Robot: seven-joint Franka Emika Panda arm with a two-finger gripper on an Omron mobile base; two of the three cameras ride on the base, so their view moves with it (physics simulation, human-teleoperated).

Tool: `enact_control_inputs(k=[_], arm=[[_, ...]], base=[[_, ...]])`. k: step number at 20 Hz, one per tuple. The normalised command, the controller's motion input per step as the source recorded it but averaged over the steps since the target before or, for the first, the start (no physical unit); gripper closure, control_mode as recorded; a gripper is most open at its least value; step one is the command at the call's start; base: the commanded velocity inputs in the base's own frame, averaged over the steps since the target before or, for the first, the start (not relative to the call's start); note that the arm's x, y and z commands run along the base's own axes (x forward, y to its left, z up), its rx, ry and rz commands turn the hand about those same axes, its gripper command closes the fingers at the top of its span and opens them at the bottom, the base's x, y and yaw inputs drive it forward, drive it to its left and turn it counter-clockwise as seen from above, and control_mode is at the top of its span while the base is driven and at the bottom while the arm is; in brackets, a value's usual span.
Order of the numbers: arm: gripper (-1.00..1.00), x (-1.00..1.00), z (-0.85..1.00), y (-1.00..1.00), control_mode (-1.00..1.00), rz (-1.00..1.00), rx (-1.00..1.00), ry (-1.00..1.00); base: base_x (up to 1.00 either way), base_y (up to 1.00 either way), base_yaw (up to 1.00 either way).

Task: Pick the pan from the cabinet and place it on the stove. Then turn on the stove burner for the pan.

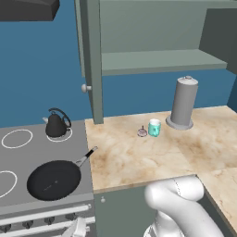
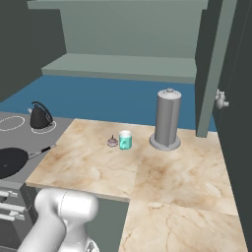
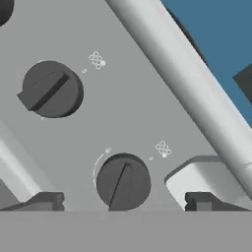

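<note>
While the pan [image 1: 53, 179] is sitting on the stove [image 1: 28, 152], I'm centring the tool [image 3: 123, 201], fingers apart, around the knob [image 3: 123, 182] before closing.

Open marble counter [image 1: 139, 162] lies right of the pan [image 1: 53, 179]. A teal cup [image 1: 154, 127] and grey cylinder [image 1: 183, 102] (both near the back) leave most of it free; the kettle [image 1: 56, 124] blocks the rear burner.

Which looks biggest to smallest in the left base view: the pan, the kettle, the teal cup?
1. The pan, though it is also nearest the camera.
2. The kettle.
3. The teal cup.
</note>
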Motion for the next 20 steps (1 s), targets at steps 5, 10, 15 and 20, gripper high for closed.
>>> enact_control_inputs(k=[5, 10, 15, 20], arm=[[-1.0, -0.61, 0.05, 0.0, -1.0, 0.03, 0.0, 0.0], [-1.0, -0.35, 0.28, 0.0, -1.0, 0.04, 0.0, 0.0], [-1.0, -0.24, 0.28, 0.0, -1.0, 0.05, 0.0, 0.0], [-1.0, -0.11, 0.3, -0.01, -1.0, 0.04, 0.0, 0.0]], base=[[0.0, 0.0, 0.0], [0.0, 0.0, 0.0], [0.0, 0.0, 0.0], [0.0, 0.0, 0.0]])
